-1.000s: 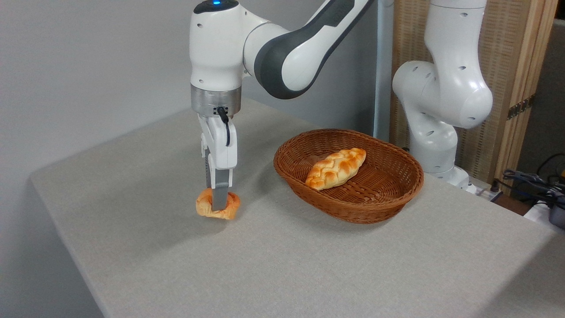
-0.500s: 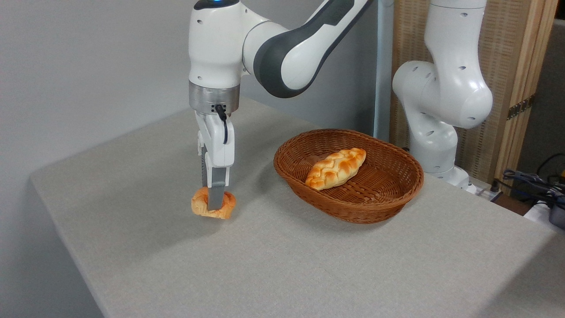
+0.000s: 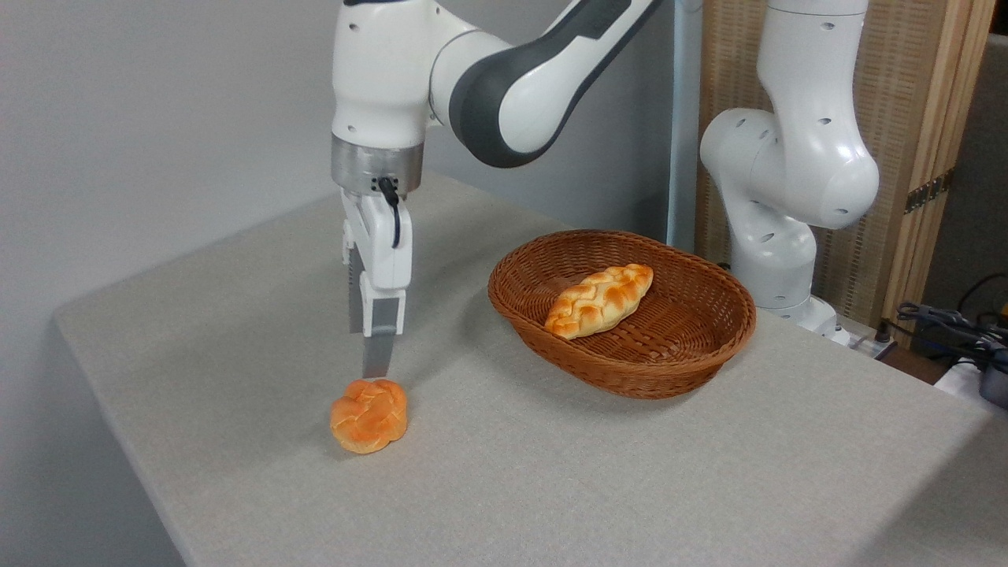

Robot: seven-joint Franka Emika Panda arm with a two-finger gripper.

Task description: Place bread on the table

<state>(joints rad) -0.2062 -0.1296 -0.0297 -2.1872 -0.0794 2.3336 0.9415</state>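
Note:
The bread [image 3: 368, 415], a small round orange-golden bun with a knotted top, lies free on the light grey table [image 3: 551, 472], left of the middle. My gripper [image 3: 372, 364] hangs straight above it, pointing down, with its fingertips a short way above the bun's top and not touching it. The gripper is open and holds nothing. I see it edge-on, so the near finger [image 3: 378, 350] covers most of the far one.
An oval brown wicker basket [image 3: 709, 346] stands to the right of the bun with a long braided loaf [image 3: 598, 299] in it. A second white robot arm rises behind the basket. Cables [image 3: 953, 323] lie at the far right edge.
The gripper let go of the bread and rose. The bun, which was squeezed between the fingers, now rests rounded on the table, slightly left and nearer to the front.

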